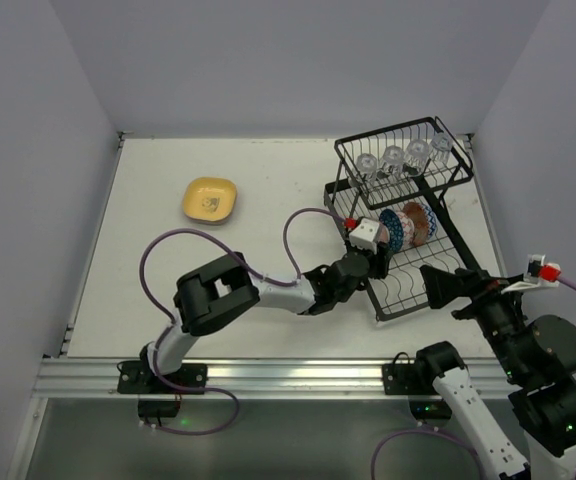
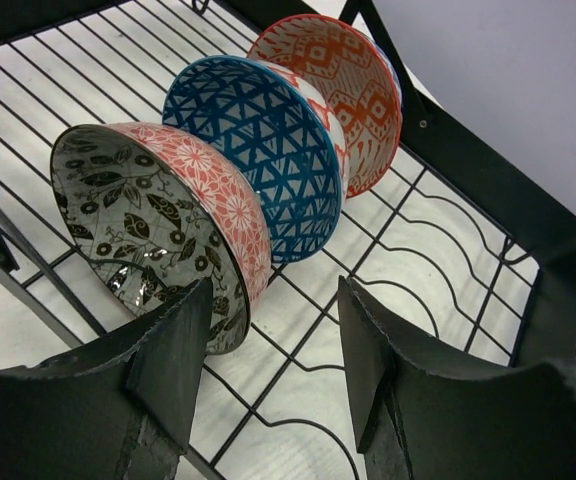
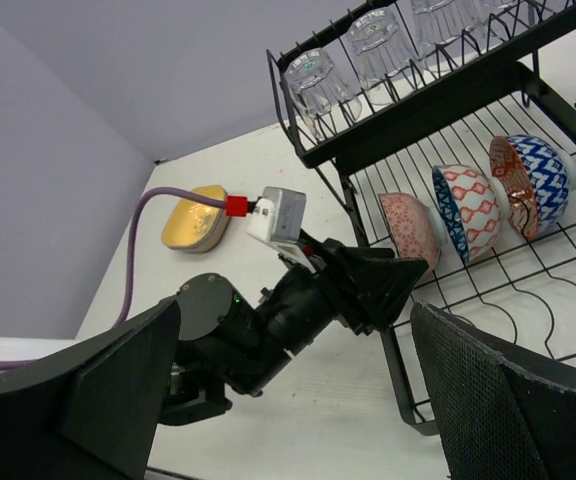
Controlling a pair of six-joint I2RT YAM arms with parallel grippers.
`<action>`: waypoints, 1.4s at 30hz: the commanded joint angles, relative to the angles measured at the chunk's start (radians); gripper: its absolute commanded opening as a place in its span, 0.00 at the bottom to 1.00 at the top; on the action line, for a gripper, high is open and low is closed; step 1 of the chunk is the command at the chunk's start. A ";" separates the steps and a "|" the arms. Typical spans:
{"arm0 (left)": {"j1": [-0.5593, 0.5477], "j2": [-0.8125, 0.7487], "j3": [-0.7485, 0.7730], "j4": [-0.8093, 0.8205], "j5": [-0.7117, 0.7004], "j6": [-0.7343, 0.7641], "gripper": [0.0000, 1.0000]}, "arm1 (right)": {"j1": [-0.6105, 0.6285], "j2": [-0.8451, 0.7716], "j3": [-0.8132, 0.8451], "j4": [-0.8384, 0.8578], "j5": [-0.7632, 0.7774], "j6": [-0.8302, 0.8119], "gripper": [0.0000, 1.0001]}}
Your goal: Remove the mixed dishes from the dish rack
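Observation:
The black dish rack (image 1: 380, 304) stands at the right of the table, with several clear glasses (image 1: 393, 158) upside down on its upper shelf. Three patterned bowls stand on edge in the lower tray: pink floral (image 2: 208, 190), blue (image 2: 268, 150) and orange-red (image 2: 343, 85). My left gripper (image 2: 268, 350) is open low over the tray's near end. Its left finger (image 2: 168, 350) overlaps the pink bowl's rim, and the bowl's lower rim reaches into the gap between the jaws. My right gripper (image 3: 298, 400) hangs wide open and empty near the rack's front. A yellow plate (image 1: 210, 200) lies on the table.
The rack's frame (image 2: 488, 190) rises just right of the left gripper's right finger. The left arm (image 3: 268, 320) stretches across the table to the rack's front left post (image 3: 393, 350). Its purple cable (image 1: 168, 245) loops over the table. White walls close in on three sides.

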 commanded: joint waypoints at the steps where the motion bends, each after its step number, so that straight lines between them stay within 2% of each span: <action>1: 0.016 0.034 0.064 0.068 -0.047 0.078 0.57 | -0.001 -0.010 0.003 0.035 -0.043 -0.027 0.99; 10: 0.056 0.068 0.092 0.071 0.000 0.072 0.57 | -0.003 -0.021 0.012 0.042 -0.067 -0.038 0.99; 12: 0.059 0.075 0.090 0.085 0.017 0.069 0.52 | -0.003 -0.024 0.008 0.043 -0.076 -0.041 0.99; 15: 0.062 0.094 0.101 0.099 0.045 0.066 0.51 | -0.003 -0.030 0.002 0.046 -0.084 -0.044 0.99; 16: 0.063 0.097 0.104 0.105 0.060 0.063 0.47 | -0.003 -0.030 0.000 0.048 -0.087 -0.045 0.99; 21: 0.063 0.105 0.094 0.137 0.088 0.038 0.43 | -0.003 -0.032 -0.006 0.049 -0.086 -0.048 0.99; 25: 0.071 0.106 0.086 0.142 0.092 0.017 0.35 | -0.003 -0.033 -0.011 0.052 -0.086 -0.050 0.99; 29: 0.077 0.108 0.081 0.137 0.086 -0.017 0.33 | -0.001 -0.036 -0.017 0.058 -0.086 -0.053 0.99; 42: 0.100 0.117 0.041 0.200 0.145 -0.083 0.05 | -0.003 -0.030 -0.014 0.072 -0.086 -0.085 0.99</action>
